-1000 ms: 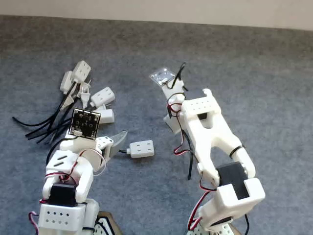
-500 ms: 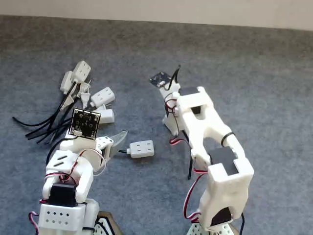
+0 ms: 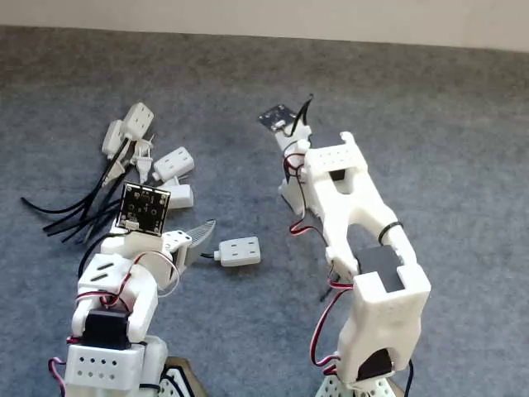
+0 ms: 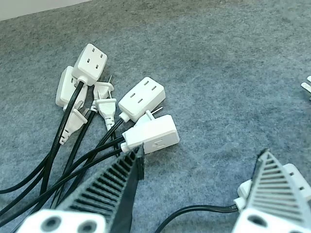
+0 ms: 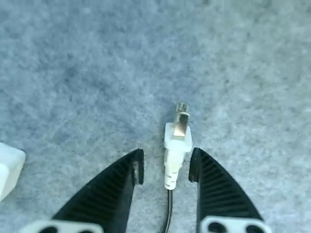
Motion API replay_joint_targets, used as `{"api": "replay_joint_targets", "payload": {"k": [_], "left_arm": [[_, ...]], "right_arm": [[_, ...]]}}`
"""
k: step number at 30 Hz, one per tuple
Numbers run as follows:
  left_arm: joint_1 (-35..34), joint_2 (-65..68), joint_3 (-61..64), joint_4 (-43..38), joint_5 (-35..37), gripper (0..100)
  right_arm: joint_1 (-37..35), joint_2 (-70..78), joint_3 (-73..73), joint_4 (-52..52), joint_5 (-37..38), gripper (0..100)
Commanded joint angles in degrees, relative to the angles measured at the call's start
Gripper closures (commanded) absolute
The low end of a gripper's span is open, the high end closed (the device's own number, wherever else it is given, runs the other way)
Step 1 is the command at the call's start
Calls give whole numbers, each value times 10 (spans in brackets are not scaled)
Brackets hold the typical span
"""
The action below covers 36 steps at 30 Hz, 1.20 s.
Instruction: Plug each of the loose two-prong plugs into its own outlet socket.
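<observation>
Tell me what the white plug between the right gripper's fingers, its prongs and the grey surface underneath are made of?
The plug looks like smooth white moulded plastic with a slight sheen. Its prongs look like metal: flat, brassy, catching light. The grey surface seems to be felt or short-pile carpet, judging by its fuzzy, mottled, matte texture.

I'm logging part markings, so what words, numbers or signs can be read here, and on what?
No text can be read.
Socket by the left pincer: a small raised mark, too small to read.
Plug within the open right pincer: no print visible.
</observation>
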<state>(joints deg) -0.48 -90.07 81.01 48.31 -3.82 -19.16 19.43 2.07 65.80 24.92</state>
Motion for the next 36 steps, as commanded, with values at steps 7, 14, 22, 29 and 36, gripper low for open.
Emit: {"api": "replay_joint_targets", "payload": {"k": [7,14,22,29,36], "left_arm": [[-5,-5,-19,-6,4,649],[-5,-6,-19,-6,4,649],[-5,-6,-19,-6,4,649],[-5,-6,-19,-6,4,649],[-5,-6,-19,-6,4,649]], "right_arm": [[7,-7,5,5,4,839],[39,-7,31,1,4,839],[43,-7,35,-11,4,839],[43,44,29,-11,4,946],[46,72,12,-26,1,992]]}}
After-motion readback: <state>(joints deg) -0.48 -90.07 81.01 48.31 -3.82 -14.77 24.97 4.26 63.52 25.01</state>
